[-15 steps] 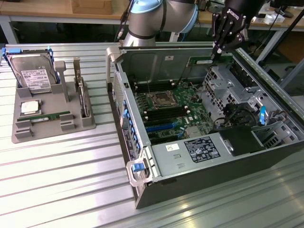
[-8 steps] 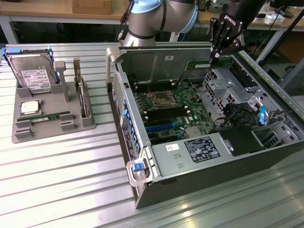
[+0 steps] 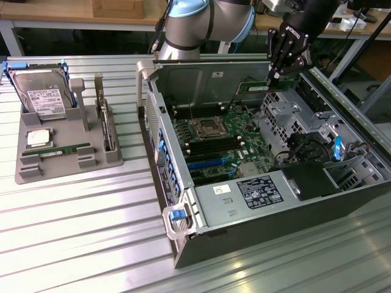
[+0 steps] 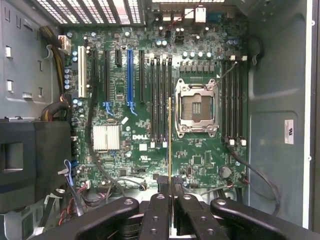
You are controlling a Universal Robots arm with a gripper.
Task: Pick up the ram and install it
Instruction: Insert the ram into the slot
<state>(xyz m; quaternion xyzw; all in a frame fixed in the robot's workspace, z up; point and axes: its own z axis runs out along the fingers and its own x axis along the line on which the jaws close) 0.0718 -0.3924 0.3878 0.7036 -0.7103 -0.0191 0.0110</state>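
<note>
My gripper (image 3: 272, 74) hangs over the back of the open computer case (image 3: 201, 244), shut on the ram (image 3: 255, 86), a thin green stick that juts toward the exterior view's left above the motherboard (image 3: 214, 137). In the wrist view the ram (image 4: 170, 140) shows edge-on as a narrow line running out from between the black fingers (image 4: 158, 210) of the gripper (image 4: 171, 195). It hovers above the board between a bank of black memory slots (image 4: 160, 100) and the empty CPU socket (image 4: 196, 107), not touching either. A second bank of slots (image 4: 232, 100) lies beyond the socket.
A grey parts tray (image 3: 24, 174) at the exterior view's left holds a silver hard drive (image 3: 43, 97), a square chip (image 3: 38, 138) and another green stick (image 3: 64, 149). The case's metal walls (image 3: 201, 76), drive cage (image 3: 281, 113) and a black shroud (image 3: 311, 177) surround the board.
</note>
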